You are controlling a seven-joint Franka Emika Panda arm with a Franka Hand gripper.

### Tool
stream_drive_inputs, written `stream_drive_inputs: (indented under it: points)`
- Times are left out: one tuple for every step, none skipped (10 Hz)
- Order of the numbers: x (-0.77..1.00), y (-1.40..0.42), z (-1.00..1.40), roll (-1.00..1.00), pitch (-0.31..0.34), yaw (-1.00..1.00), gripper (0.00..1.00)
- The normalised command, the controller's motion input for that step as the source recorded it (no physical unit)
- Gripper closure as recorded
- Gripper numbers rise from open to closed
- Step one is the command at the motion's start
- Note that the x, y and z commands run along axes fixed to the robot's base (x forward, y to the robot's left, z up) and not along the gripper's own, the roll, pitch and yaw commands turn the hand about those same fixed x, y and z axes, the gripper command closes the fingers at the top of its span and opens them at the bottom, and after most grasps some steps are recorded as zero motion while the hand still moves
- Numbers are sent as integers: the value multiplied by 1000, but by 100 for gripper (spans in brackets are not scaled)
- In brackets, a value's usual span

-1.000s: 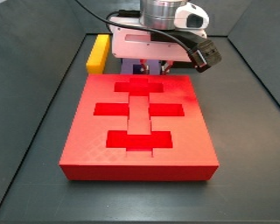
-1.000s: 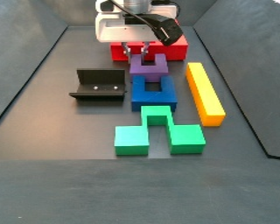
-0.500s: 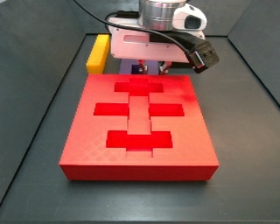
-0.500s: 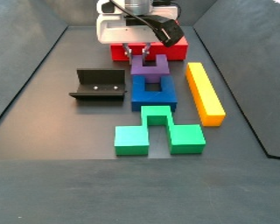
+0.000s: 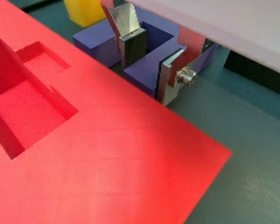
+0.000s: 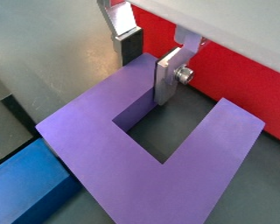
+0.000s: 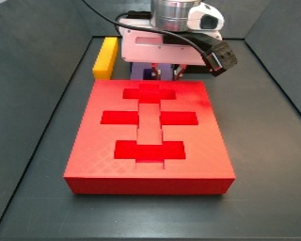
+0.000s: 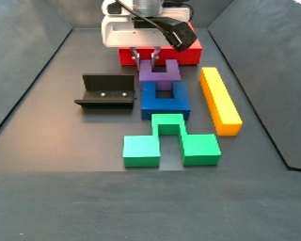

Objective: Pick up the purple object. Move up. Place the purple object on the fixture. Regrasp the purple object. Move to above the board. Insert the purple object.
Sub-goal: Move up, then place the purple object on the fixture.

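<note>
We lower our hand [image 6: 150, 72] squarely: its 2 fingers [image 6: 167, 77] stand closed on 1 prong of the purple object [image 6: 154, 157], gripping it.

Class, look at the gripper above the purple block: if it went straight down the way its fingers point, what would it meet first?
Probably the floor: the gripper already holds the purple object by one of its arms. Exact depth is unclear.

No readable text — no labels, numbers.
</note>
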Motion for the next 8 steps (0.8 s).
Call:
stream_drive_inputs:
  points:
    - [0, 0, 833, 0, 0, 0, 100]
    - [-28, 65, 775, 10, 32, -43, 100]
    - [-46, 53, 500, -36, 65, -50, 100]
    - [-7, 36, 242, -86, 53, -36, 100]
    - [0, 0, 0, 17, 0, 0, 100]
    - [20, 0, 0, 0, 0, 0, 100]
    - [60, 0, 394, -343, -14, -123, 100]
    - [363, 97, 943, -603, 0, -40, 100]
